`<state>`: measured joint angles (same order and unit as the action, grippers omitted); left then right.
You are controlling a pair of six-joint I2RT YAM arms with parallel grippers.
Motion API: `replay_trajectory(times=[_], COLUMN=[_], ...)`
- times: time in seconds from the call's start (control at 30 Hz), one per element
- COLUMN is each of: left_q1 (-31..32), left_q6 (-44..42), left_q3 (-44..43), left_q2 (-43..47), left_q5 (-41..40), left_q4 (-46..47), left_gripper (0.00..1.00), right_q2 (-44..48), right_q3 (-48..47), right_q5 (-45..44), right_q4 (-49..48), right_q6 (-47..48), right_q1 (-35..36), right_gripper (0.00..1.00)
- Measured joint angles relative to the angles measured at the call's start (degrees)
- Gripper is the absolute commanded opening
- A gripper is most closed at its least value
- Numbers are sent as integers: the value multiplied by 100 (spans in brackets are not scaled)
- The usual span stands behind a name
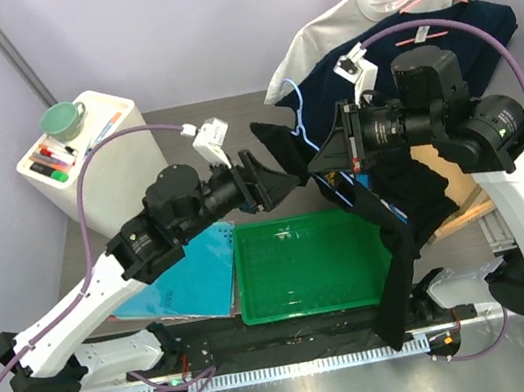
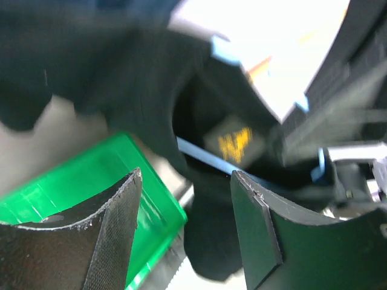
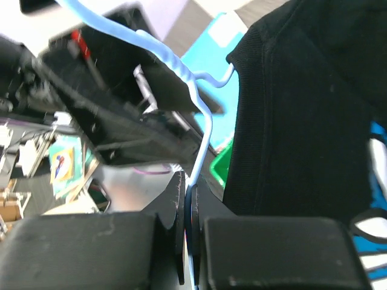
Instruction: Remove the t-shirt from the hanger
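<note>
Black t-shirt point(image 1: 389, 224) on a blue hanger point(image 1: 295, 109), held up above the far right corner of the green bin point(image 1: 297, 220).

The right gripper point(image 1: 325, 159) hangs above the bin's far right corner, and its wrist view shows its fingers pressed together on the thin blue wire below the hook. The shirt hangs from there in a long dark fold that crosses the bin's right wall and reaches past its near right corner. The left gripper point(image 1: 273, 174) is above the bin's far edge, just left of the right one. Its fingers are spread wide with nothing between them, and the tips point at a bunched flap of the black cloth. In the left wrist view the cloth and a stretch of hanger wire lie just beyond the tips, with the bin below and to the left.
</note>
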<state>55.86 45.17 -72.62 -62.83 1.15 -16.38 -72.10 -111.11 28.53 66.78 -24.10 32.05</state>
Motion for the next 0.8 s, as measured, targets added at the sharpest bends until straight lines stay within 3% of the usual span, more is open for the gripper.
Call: replay_trajectory(times=[0.23,0.37,0.5,0.57,0.67,0.73,0.77,0.8], left_q1=[131,175,177,177,177,177,177,177], left_q6=[-538,-669,-715,-741,-817,-839,-850,-868], left_q3=[-610,-514,-503,-527,-564,-566,-566,-566], left_q2=[-216,-216,-227,-256,-321,-323,-321,-317], left_q5=[-940,-1355,-1596,-1749,-1941,-2050,-2105,-2155], left_q4=[-59,-116,-208,-306,-463,-573,-601,-640], left_gripper=[64,68,66,60,39,32,20,16], right_q2=[-562,-634,-654,-654,-649,-629,-612,-588], right_q3=[-1126,-1207,-1196,-1152,-1040,-907,-839,-767], right_q5=[-258,-339,-378,-402,-450,-527,-562,-601], right_q4=[297,328,323,306,260,229,214,195], right_q6=[20,17,13,-4,-11,-4,-4,-2], right_q1=[710,822,988,1080,1191,1250,1257,1261], right_gripper=[1,1,1,1,1,1,1,1])
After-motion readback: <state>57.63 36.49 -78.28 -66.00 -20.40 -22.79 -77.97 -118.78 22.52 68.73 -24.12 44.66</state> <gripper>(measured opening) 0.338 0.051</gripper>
